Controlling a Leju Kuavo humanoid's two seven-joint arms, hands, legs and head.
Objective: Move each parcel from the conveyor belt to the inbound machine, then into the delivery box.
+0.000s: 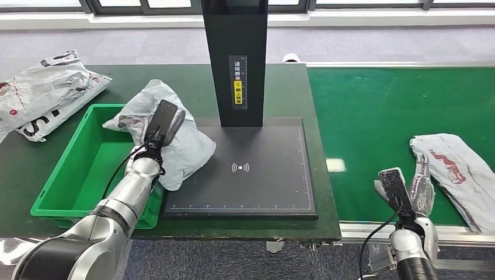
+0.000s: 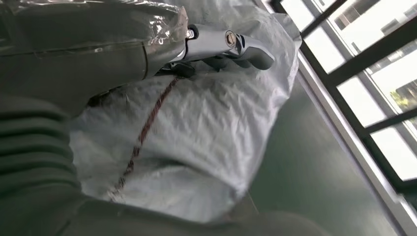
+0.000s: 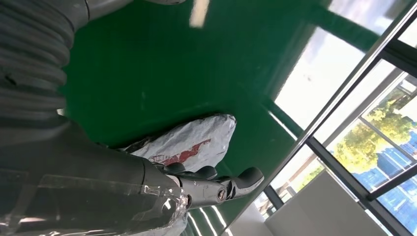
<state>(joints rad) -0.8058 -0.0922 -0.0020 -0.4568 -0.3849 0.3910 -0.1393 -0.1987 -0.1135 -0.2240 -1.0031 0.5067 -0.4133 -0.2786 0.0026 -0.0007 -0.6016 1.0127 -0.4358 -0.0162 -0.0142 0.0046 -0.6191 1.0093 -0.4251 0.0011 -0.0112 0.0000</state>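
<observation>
Fingers (image 2: 236, 46) of left hand (image 1: 160, 125) clamped on parcel (image 1: 175, 140), lifted toward green box (image 1: 70, 175); right hand (image 1: 408, 192) fingers apart beside belt parcel (image 1: 455, 169).

Two silver metal arms are seen in the head view, built from rounded, brushed segments joined by dark bands. On the left arm (image 1: 125, 195) a black collar is set between forearm and upper arm, and a thin black cable is looped beside the wrist. The left hand (image 1: 161, 123) is backed by a flat black plate above dark fingers. The right hand (image 1: 408, 192) is topped by a similar glossy black plate, with silver fingers beside it and a black cable below. In the wrist views a grey ribbed cover (image 3: 29, 64) is seen, clear film is wrapped over the grey palm, and round screws are set in the silver fingers (image 3: 221, 187).
</observation>
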